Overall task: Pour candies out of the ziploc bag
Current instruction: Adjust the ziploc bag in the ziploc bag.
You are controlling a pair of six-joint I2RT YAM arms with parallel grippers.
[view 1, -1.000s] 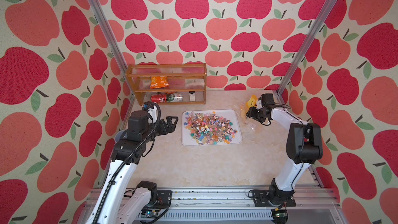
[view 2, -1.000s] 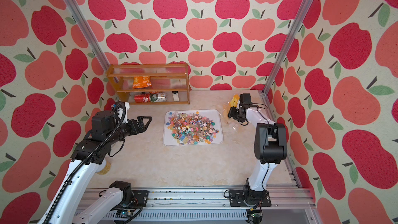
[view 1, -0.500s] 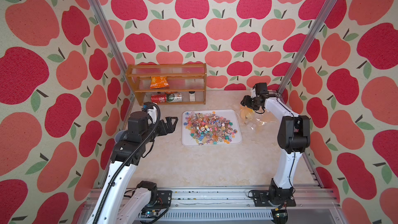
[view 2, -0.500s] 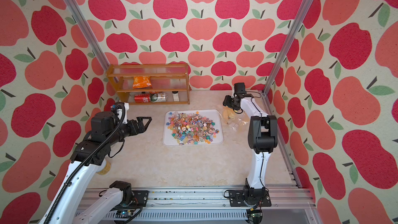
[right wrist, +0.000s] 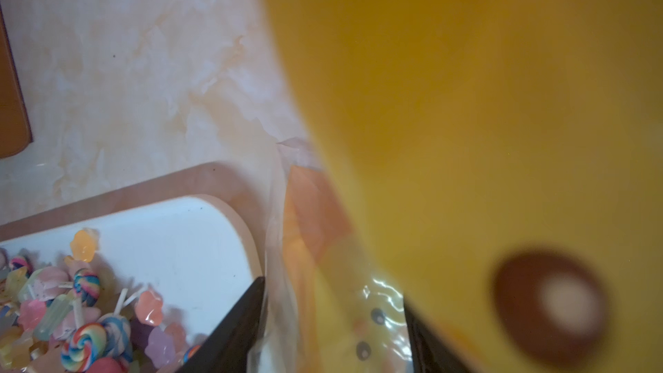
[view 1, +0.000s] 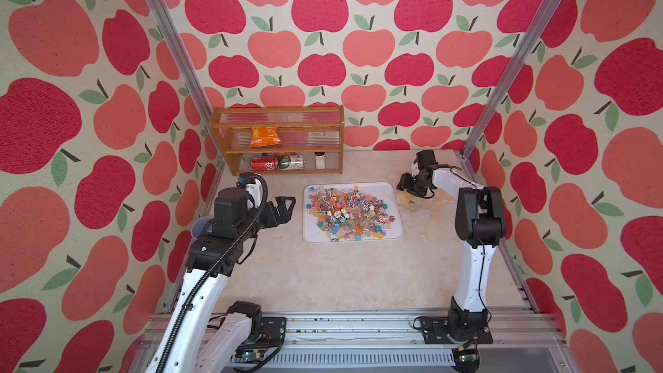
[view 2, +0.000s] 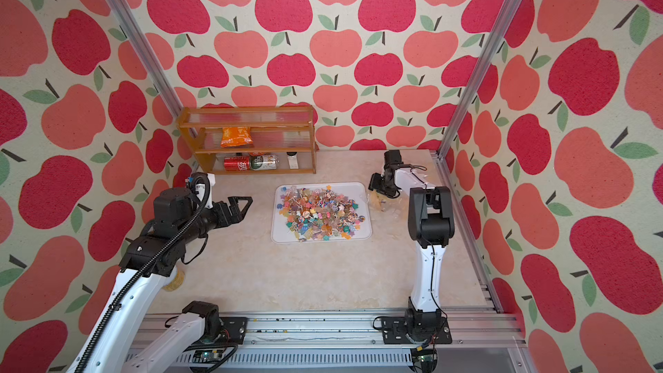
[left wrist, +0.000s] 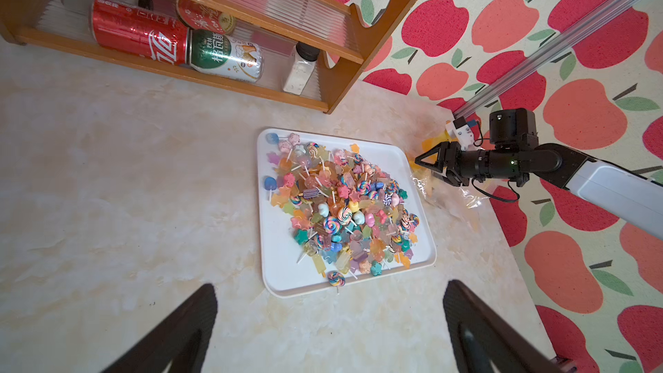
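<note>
Right arm [view 1: 445, 177] nearer tray [view 1: 310, 232]; candies [view 1: 349, 213] spread diagonally.

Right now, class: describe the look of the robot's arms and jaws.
Both have white links and black joints. The left arm carries a ribbed black hose, the right arm a thin black cable. Jaws: black triangular open frames.

The right gripper [view 1: 404, 188] has swung toward 9 o'clock, nearer the tray's [view 1: 310, 232] 2 o'clock corner, the right arm [view 1: 479, 217] following; the ziploc bag [view 1: 427, 205], earlier raised at the gripper's 12 o'clock, now droops at its 5 o'clock
</note>
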